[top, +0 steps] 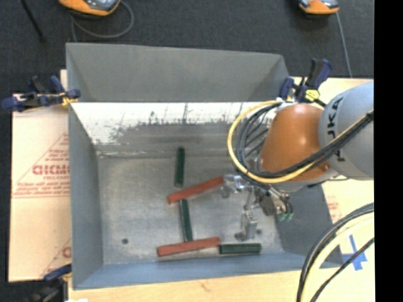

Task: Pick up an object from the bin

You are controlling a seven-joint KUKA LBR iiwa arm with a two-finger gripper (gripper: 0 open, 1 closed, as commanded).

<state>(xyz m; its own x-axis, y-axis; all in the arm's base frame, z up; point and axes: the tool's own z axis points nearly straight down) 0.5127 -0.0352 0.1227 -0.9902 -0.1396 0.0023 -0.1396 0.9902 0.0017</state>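
Dark green and flat on the floor, the short bar (240,249) lies in the lower right part of the bin (82,187), close along the wall at the bottom of the view. The gripper (244,234) hangs just beyond it, over the bar's right half. Whether the claw is released or clenched cannot be told.

To the bar's left, after a small gap and in line with it, lies a longer red bar (187,248), also hugging that lower wall. To its right, a strip of bare floor runs to the right wall.

Further in, a second green bar (186,222) points away from the lower wall, its near end almost touching the red bar. A slanted red bar (195,189) lies across its far end, and a third green bar (179,167) lies past that, toward the back wall.

Left of these bars the floor is open, apart from one small dark speck (124,241).
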